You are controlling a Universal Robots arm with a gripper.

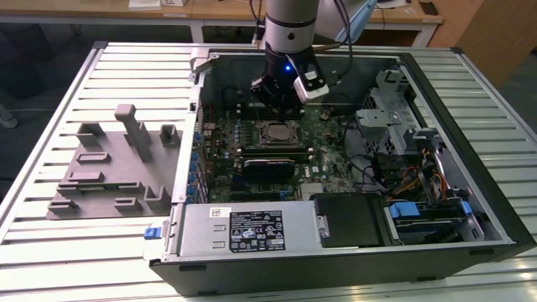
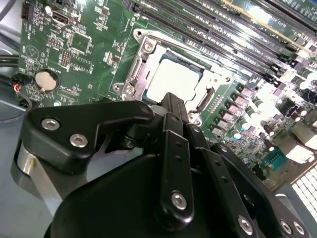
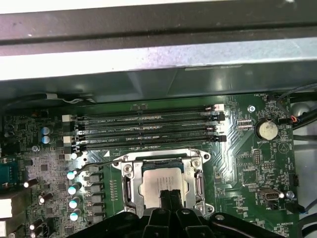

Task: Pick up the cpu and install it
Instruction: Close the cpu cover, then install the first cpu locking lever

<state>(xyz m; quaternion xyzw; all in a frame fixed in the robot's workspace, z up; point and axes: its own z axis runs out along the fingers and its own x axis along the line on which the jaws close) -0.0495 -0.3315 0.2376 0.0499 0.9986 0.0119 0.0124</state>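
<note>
A robotics lab: an industrial robot arm [image 1: 290,25] poises its tool [image 1: 281,112] inside an opened desktop computer case [image 1: 336,280] lying on a slatted metal counter [image 1: 67,251], a grey moulded fixture [image 1: 100,182] to the exterior view's left of the tool, wooden desks [image 1: 218,9] beyond the tool.

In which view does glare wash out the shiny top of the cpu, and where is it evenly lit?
In the second wrist view the small square silver-topped cpu is blown out to near white, and part of the green motherboard flares; in the first wrist view the cpu is bright but its edges show; in the exterior view it looks evenly grey, without glare.
</note>
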